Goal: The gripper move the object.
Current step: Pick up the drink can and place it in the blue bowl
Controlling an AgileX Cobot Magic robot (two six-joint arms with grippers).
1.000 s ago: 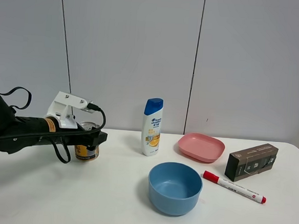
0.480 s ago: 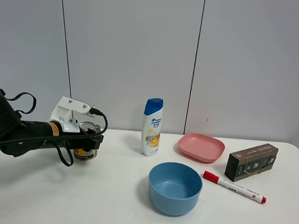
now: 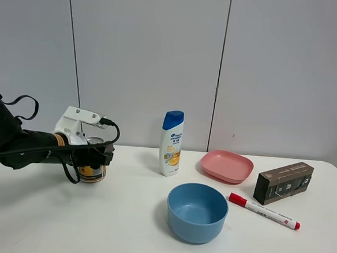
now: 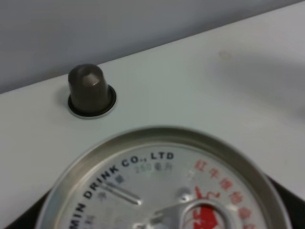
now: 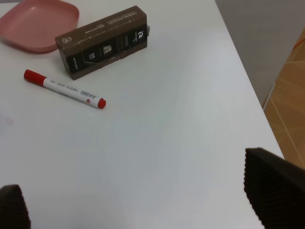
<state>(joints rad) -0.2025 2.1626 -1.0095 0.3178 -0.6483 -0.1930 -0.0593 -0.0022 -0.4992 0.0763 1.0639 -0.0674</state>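
Left gripper (image 3: pixel 99 155) clasps can (image 3: pixel 92 172) (gold, upright, silver top).

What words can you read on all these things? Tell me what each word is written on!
"MIN DRINK CO., LTD": on the silver top of the can; the start is cut off by the picture's edge.
Small grey print under it and the red Chinese characters on the same top: too blurred to read for sure.
Label on the shampoo bottle: too small to read.
Print on the box and the marker: too small to read.
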